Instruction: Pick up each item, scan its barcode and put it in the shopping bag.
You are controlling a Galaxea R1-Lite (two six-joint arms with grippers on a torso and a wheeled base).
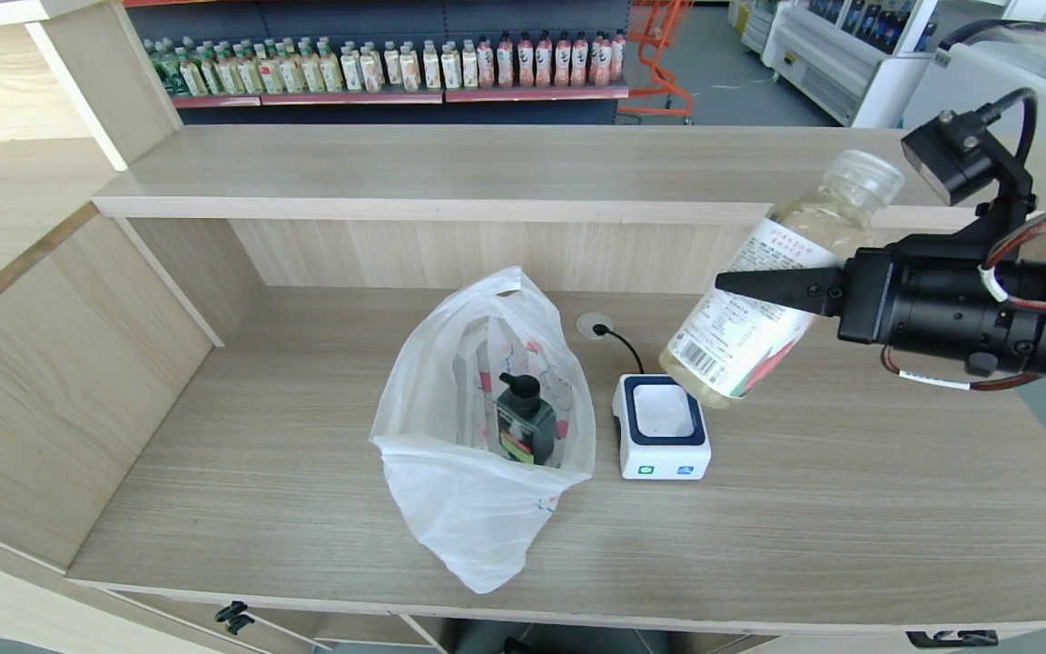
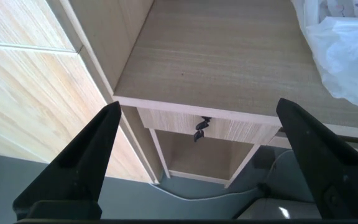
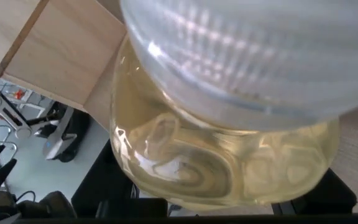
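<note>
My right gripper (image 1: 782,289) is shut on a clear drink bottle (image 1: 759,309) of pale yellow liquid with a white label. The bottle is tilted, cap up and away, its base hanging just above the back right corner of the white barcode scanner (image 1: 664,427). Its barcode faces up and toward the front. From the right wrist view the bottle (image 3: 229,124) is seen cap-first, very close. A white plastic shopping bag (image 1: 478,427) stands open left of the scanner with a dark pump bottle (image 1: 523,418) inside. My left gripper (image 2: 197,162) is open, off the counter's front left corner (image 2: 129,102).
The wooden counter (image 1: 850,509) has a raised back ledge and a side wall on the left. A cable runs from the scanner to a round grommet (image 1: 596,325). Shelves of bottled drinks stand behind. Under the counter a drawer carries a black latch (image 2: 201,129).
</note>
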